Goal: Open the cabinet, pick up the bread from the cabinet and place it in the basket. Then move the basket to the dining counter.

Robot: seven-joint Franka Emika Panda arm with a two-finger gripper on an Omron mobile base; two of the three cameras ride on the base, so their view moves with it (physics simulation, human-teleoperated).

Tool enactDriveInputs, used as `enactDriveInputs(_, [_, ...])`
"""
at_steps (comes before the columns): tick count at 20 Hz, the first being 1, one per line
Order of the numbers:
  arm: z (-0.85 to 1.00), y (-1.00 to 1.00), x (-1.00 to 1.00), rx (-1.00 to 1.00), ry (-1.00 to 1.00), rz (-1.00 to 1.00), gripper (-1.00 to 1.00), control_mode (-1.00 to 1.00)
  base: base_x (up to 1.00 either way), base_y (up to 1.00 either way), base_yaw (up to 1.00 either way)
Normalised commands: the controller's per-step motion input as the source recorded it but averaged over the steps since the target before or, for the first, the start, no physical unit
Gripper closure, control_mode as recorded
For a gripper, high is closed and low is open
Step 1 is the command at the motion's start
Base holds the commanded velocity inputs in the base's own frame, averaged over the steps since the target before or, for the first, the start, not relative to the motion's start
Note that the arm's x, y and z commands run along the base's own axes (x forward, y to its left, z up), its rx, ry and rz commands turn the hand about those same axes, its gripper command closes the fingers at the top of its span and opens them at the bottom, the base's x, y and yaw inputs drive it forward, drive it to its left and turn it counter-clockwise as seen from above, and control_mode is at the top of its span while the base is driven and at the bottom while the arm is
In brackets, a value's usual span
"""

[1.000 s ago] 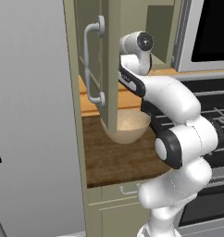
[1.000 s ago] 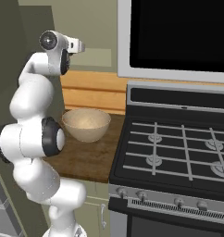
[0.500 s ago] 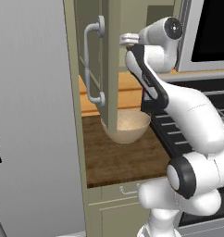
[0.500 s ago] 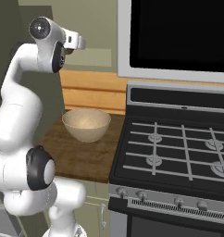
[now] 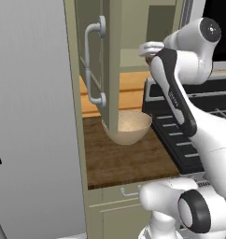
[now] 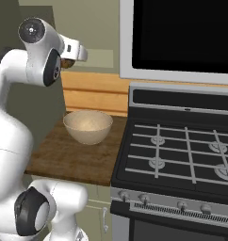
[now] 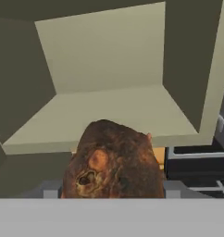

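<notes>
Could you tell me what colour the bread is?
Dark mottled brown bread, clearest in the hand view.

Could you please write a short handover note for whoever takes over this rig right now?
Gripper: shut on the bread, held up in front of the open cabinet's shelf.
Cabinet door: swung open, handle facing the left base camera.
Basket: on the narrow wood worktop beside the stove, below the gripper; nothing visible in it.
Done: cabinet opened, bread picked up and off the shelf.
Left: lower the bread into the basket and release, then carry the basket to the dining counter.
</notes>
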Motion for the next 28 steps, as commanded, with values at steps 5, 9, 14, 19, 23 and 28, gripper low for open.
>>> enactDriveInputs(5, [-0.38,-0.12,-0.96,-0.12,0.37,0.00,1.00,-1.00,0.00,0.00,0.00])
enactDriveInputs(9, [-0.42,-0.21,-1.00,0.03,0.09,0.00,1.00,-1.00,0.00,0.00,0.00])
enactDriveInputs(14, [-0.65,-0.07,-0.61,0.01,0.06,0.04,1.00,-1.00,0.00,0.00,0.00])
enactDriveInputs(19, [-0.98,0.00,0.00,-0.10,0.15,0.01,1.00,-1.00,0.00,0.00,0.00])
enactDriveInputs(23, [-0.72,0.00,0.43,-0.02,0.06,0.00,1.00,-1.00,0.00,0.00,0.00])
enactDriveInputs(28, [-0.38,0.00,0.95,0.00,0.09,-0.04,1.00,-1.00,0.00,0.00,0.00])
